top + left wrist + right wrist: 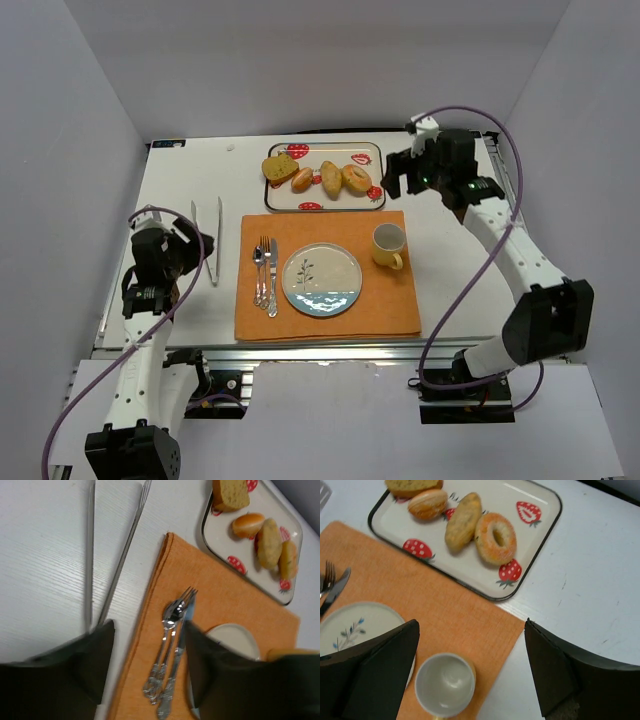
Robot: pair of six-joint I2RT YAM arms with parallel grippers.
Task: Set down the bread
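Note:
The bread, a small oval orange-brown bun (302, 180), lies on the strawberry-print tray (325, 200) at the back, between a square yellow slice (280, 168) and a longer roll (330, 180). It also shows in the left wrist view (248, 524) and the right wrist view (427, 503). The floral plate (322, 280) sits bare on the orange placemat (390, 310). My right gripper (400, 185) hangs open and empty over the tray's right end and the mat corner (471, 625). My left gripper (200, 245) is open and empty at the left, above the tongs.
A bagel (357, 178) lies at the tray's right. A yellow cup (388, 245) stands right of the plate. A fork, spoon and knife (265, 275) lie left of the plate. Metal tongs (205, 240) lie on the white table by my left gripper.

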